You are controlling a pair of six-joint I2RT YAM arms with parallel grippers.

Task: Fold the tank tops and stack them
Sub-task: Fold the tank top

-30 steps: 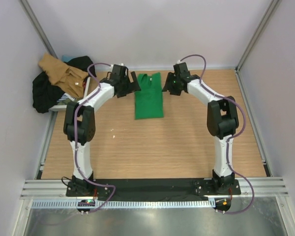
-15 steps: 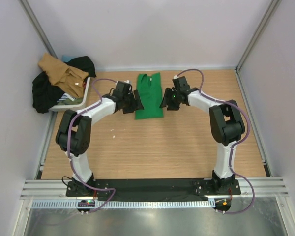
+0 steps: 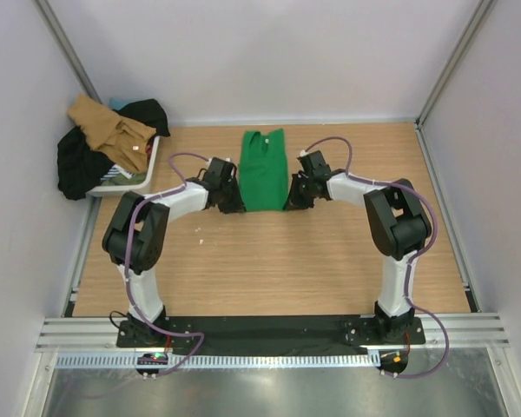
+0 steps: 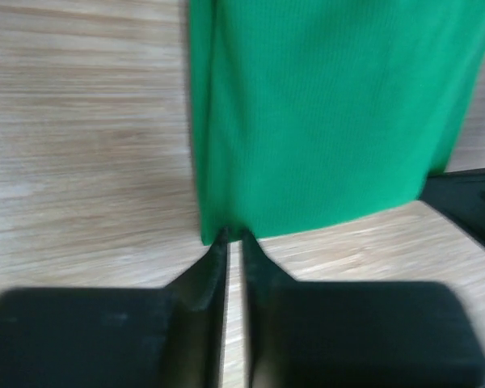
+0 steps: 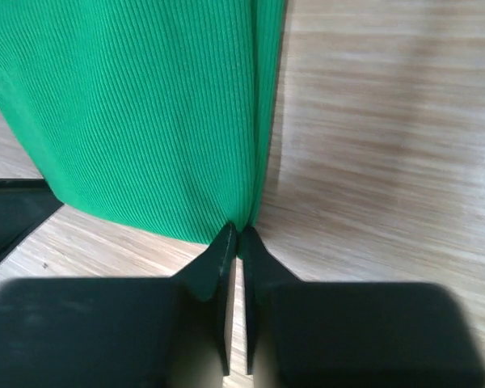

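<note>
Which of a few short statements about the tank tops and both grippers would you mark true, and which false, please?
1. The green tank top lies on the table, folded into a narrow strip. True.
2. The left gripper is closed on one near corner of it. True.
3. The right gripper hangs open, clear of the cloth. False: it is closed on the other near corner.
4. The tan tank top is stacked on the green one. False: it lies on dark clothes at far left.
</note>
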